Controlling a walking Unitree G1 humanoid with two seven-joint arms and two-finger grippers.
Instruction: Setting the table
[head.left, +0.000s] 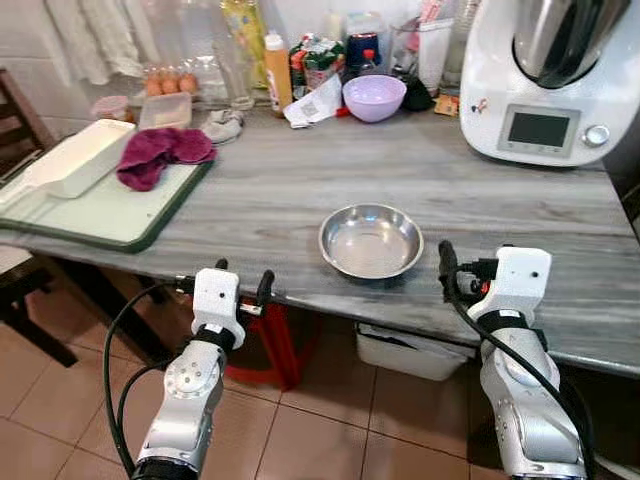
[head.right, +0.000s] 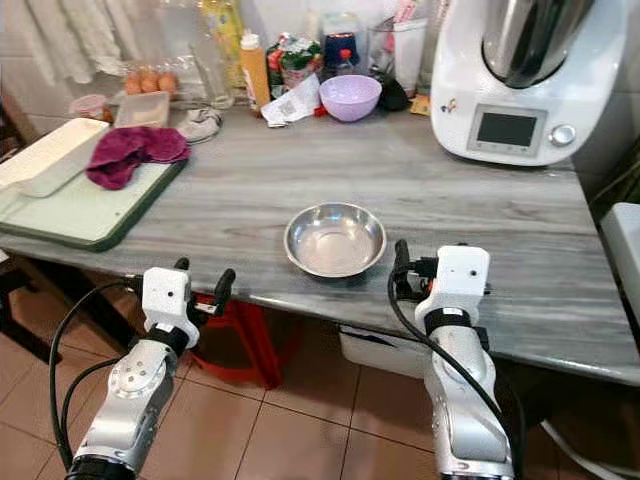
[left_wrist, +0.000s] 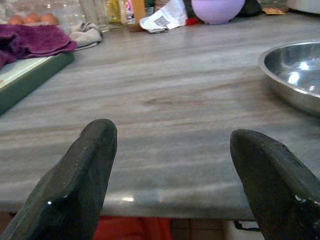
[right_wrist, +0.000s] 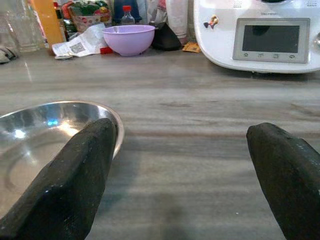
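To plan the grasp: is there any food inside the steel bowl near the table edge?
No, the steel bowl holds nothing; its shiny bare bottom shows fully in the left eye view.

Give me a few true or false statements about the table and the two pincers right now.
1. The steel bowl is empty. True.
2. The left pincer grips the steel bowl. False: it is open, at the table edge, apart from the bowl.
3. The purple cloth lies on the green board. True.
4. The right pincer is shut on a spoon. False: it is open and holds nothing.
5. The lilac bowl is nearer the robot than the steel bowl. False: it sits at the far side.
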